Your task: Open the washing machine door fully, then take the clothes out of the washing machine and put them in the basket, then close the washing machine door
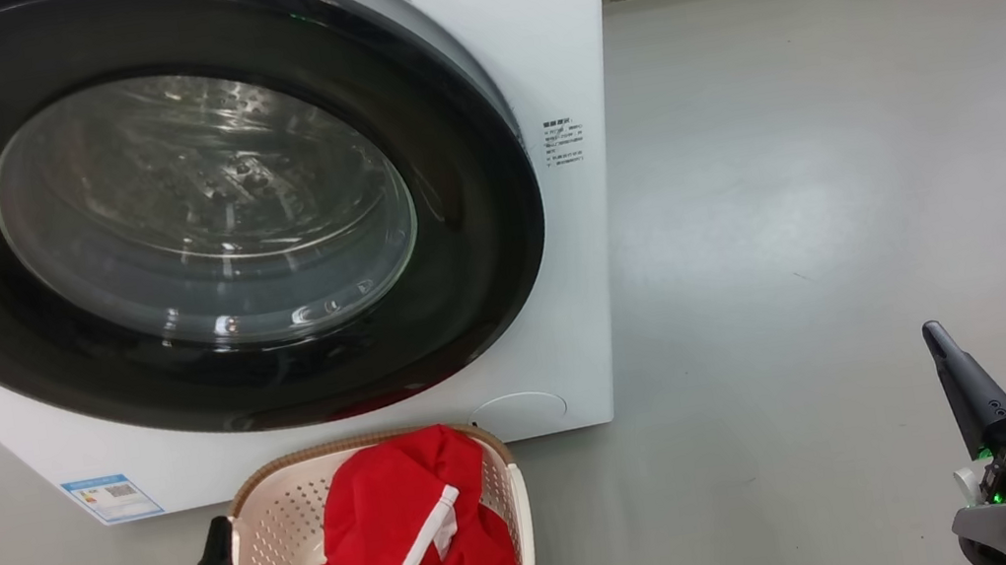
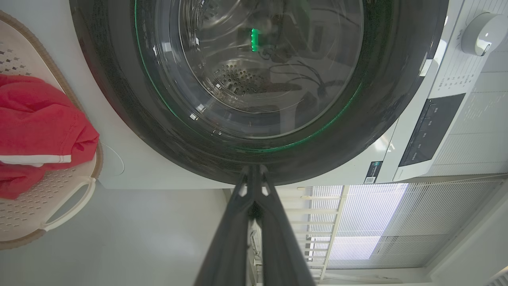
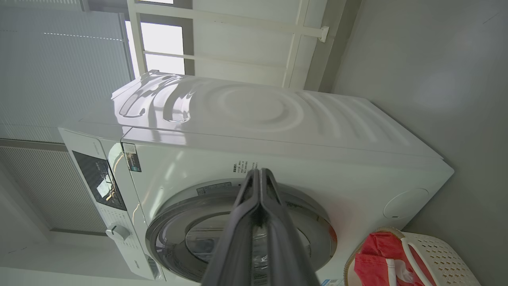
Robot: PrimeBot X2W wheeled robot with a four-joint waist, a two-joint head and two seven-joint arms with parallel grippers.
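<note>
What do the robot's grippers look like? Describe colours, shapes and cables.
The left gripper and right gripper each have long, dark, tapering fingers on a bright green housing; pale grey parts and black cables sit behind the right one.

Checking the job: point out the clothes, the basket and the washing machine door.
clothes (image 1: 370, 527): head view, red fabric's middle.
basket (image 1: 270, 557): head view, perforated left wall.
washing machine door (image 1: 485, 225): head view, black rim.

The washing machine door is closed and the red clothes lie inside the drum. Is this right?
Not quite. The washing machine door is closed, but the red clothes lie in the basket, not inside the drum. The head view shows it.
</note>
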